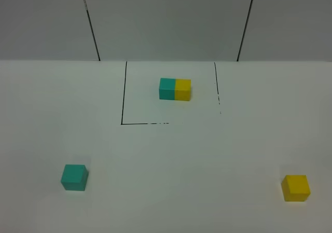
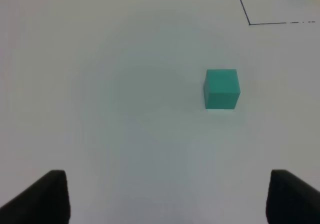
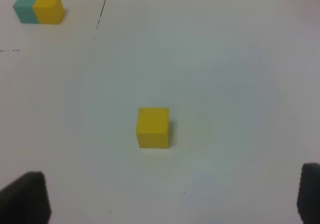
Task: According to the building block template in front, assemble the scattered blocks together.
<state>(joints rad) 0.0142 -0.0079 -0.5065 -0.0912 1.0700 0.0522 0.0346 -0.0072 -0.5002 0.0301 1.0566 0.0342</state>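
Note:
The template (image 1: 175, 89), a teal cube joined to a yellow cube, sits inside a thin black frame (image 1: 123, 93) at the back middle of the white table; it also shows in the right wrist view (image 3: 39, 9). The loose teal cube (image 1: 74, 177) lies at the front left, alone on the table, also in the left wrist view (image 2: 222, 89). The loose yellow cube (image 1: 295, 188) lies at the front right, also in the right wrist view (image 3: 153, 127). My left gripper (image 2: 165, 199) is open, short of the teal cube. My right gripper (image 3: 170, 199) is open, short of the yellow cube. Neither gripper shows in the exterior view.
The white table (image 1: 176, 160) runs back to a grey panelled wall (image 1: 166, 20). The black frame line is broken along its front and right sides.

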